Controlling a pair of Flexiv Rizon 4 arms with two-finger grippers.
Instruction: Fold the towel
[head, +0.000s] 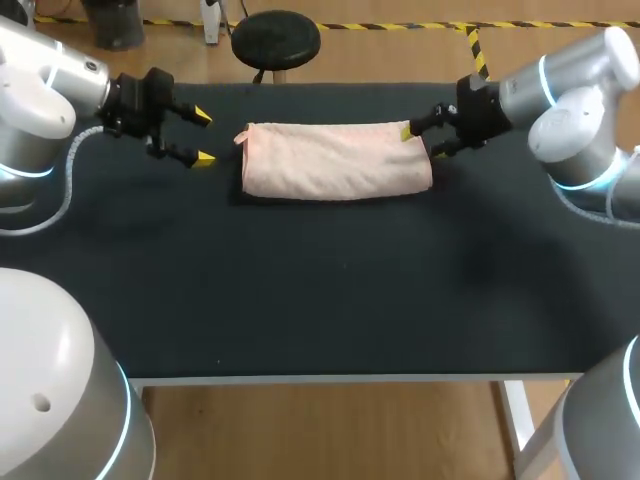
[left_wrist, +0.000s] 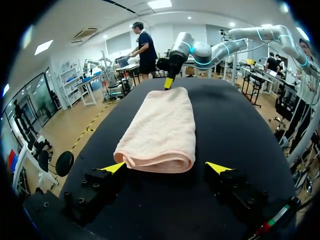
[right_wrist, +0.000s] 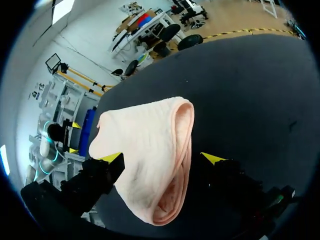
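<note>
A pale pink towel (head: 335, 160) lies folded into a long band on the black table (head: 330, 300), towards its far side. My left gripper (head: 203, 137) stands open just off the towel's left end; in the left wrist view the rolled end of the towel (left_wrist: 160, 132) lies right ahead of the left gripper (left_wrist: 166, 168), with both yellow tips apart from it. My right gripper (head: 422, 142) is open at the towel's right end. In the right wrist view that end of the towel (right_wrist: 150, 150) lies between the spread fingers of the right gripper (right_wrist: 162, 158), with a gap on one side.
The table's dark cloth stretches bare from the towel to the front edge (head: 350, 378). Each wrist view shows the other arm at the towel's far end: the right gripper (left_wrist: 168, 82) and the left gripper (right_wrist: 74, 137).
</note>
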